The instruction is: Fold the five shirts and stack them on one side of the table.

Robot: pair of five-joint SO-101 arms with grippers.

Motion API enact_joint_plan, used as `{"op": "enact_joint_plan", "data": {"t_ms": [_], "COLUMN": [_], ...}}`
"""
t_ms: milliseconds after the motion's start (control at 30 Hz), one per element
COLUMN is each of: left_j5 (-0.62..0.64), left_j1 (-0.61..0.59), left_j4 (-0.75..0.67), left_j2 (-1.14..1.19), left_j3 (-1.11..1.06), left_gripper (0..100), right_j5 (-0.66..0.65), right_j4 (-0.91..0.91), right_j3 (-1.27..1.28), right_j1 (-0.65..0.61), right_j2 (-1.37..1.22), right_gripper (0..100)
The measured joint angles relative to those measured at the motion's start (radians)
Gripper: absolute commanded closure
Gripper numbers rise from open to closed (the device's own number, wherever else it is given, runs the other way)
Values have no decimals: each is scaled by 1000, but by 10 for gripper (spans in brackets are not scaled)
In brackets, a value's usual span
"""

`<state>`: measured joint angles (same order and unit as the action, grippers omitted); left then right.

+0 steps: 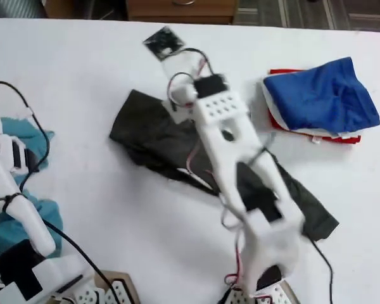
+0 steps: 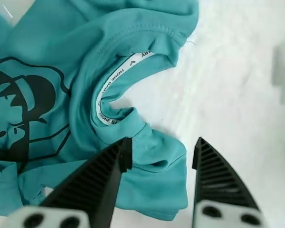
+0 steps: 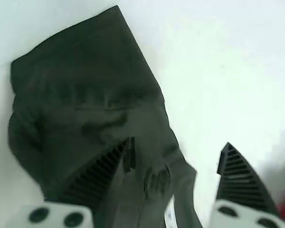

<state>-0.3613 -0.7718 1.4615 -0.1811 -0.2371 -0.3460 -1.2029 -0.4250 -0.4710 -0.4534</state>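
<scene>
Blue cloth tops the stack [image 1: 320, 95] at the far right side of the table [image 1: 82, 76], folded, with white and red edges showing beneath it; that looks like three shirts done and stacked, though how many lie in the pile cannot be counted for sure. The dark shirt [image 1: 152, 136] lies mid-table in a long slanting band, rumpled and loose at both ends, so it reads as partly gathered at best and not yet a tidy fold; the right arm stretches over it. In the right wrist view the right claw [image 3: 178, 149] stands wide open with nothing in it, one finger above the dark cloth and the other above bare table; whether it touches the cloth cannot be told. The teal shirt [image 1: 25, 139] sits bunched at the left edge of the table beneath the left arm, collar up and print showing, plainly unfolded; the left claw [image 2: 161, 147] is also wide open and empty, just over a crumpled corner of the shirt near its collar. So, by judgement, the task is somewhat past halfway; the dark shirt needs finishing and carrying to the stack, and the teal one needs the whole job.
</scene>
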Motion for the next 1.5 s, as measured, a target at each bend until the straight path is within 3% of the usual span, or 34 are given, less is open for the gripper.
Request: {"op": "enact_joint_plan", "data": {"t_ms": [200, 633, 800, 900, 933, 1000, 1067, 1300, 1500], "left_j5": [-2, -2, -2, -2, -2, -2, -2, -2, -2], "left_j1": [-35, -95, -95, -95, -95, -95, -95, -95, -95], "left_j4": [2, 2, 2, 2, 2, 2, 11, 35, 35], "left_j2": [0, 0, 0, 0, 0, 0, 0, 0, 0], "left_j3": [0, 0, 0, 0, 0, 0, 0, 0, 0], "left_gripper": [774, 774, 774, 774, 774, 774, 774, 774, 774], "right_j5": [0, 0, 0, -23, -52, -112, -132, -141, -141], "right_j4": [0, -2, -60, -95, -112, -135, -160, -296, -502], "right_j3": [-282, -740, -829, -838, -838, -845, -856, -944, -1171], "right_j1": [-55, -120, -121, -121, -121, -121, -118, -114, -87], "right_j2": [-327, -743, -783, -787, -787, -787, -787, -789, -749], "right_gripper": [717, 716, 748, 969, 994, 942, 988, 979, 979]}}
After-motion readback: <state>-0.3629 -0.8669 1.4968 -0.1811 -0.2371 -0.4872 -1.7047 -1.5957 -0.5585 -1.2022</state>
